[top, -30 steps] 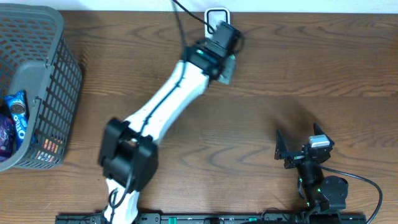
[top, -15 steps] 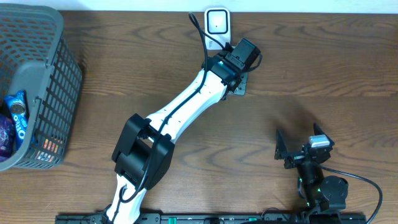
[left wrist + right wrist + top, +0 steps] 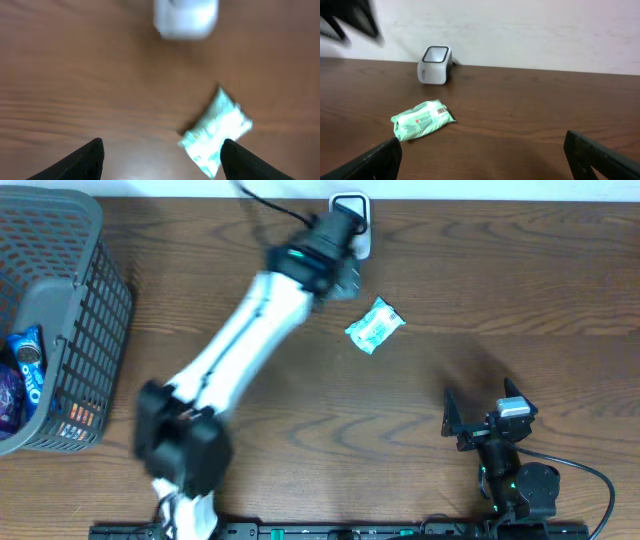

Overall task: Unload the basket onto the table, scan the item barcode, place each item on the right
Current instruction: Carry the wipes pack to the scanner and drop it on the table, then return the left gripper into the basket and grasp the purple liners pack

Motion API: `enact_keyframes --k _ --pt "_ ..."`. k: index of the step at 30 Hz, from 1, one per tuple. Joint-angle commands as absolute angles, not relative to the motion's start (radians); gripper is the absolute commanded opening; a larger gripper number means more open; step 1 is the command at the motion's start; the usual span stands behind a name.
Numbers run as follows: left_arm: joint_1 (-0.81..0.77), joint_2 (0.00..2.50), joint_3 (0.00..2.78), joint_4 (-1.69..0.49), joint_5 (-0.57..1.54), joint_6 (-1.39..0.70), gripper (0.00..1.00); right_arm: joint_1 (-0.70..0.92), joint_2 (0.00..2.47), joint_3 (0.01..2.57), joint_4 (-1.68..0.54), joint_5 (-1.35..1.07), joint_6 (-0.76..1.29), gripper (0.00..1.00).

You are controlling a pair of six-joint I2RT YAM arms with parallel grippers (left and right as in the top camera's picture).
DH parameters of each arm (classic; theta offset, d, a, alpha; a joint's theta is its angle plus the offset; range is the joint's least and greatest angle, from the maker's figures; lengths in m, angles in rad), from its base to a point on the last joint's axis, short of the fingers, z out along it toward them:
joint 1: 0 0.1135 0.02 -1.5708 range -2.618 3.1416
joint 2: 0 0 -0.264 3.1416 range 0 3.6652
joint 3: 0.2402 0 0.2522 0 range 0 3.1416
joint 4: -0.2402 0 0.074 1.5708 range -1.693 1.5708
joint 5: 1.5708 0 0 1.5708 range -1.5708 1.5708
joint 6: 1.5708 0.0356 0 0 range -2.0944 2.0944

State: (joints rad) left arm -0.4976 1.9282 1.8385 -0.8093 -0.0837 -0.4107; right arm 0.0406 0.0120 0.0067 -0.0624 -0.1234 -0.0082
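- Left arm: white links, black joint housings, teal indicator light (blurred), black cable.
- Right arm: black throughout, green lights, pale grey wrist block.

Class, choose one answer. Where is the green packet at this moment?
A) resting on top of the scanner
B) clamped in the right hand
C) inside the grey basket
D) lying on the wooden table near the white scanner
D: the green packet lies on the bare wooden table, near the white scanner but apart from it.
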Motion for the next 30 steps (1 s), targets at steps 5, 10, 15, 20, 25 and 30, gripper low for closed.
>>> enact_keyframes --k 5,10,15,20,25,30 --pt "-0.173 1.621 1.852 -0.828 -0.29 -0.393 0.75 0.054 0.007 0.006 -0.065 -0.133 -0.012 0.99" --pt "0.105 1.53 1.852 -0.814 -0.411 -0.393 0.75 0.054 0.007 0.006 -0.065 -0.133 -0.012 0.99" --pt "0.363 1.538 1.851 -0.875 -0.413 -0.397 0.75 0.054 0.007 0.006 -0.065 -0.133 -0.012 0.99" --pt "0.538 1.606 1.841 -0.947 -0.413 -0.463 0.75 0.054 0.007 0.006 -0.065 -0.133 -0.012 0.99" --pt "0.649 1.716 1.835 -0.966 -0.412 -0.462 0.75 0.054 0.007 0.006 -0.065 -0.133 -0.012 0.99" --pt "0.681 1.835 1.835 -0.988 -0.409 -0.418 0.75 0.054 0.007 0.006 -0.065 -0.133 -0.012 0.99"
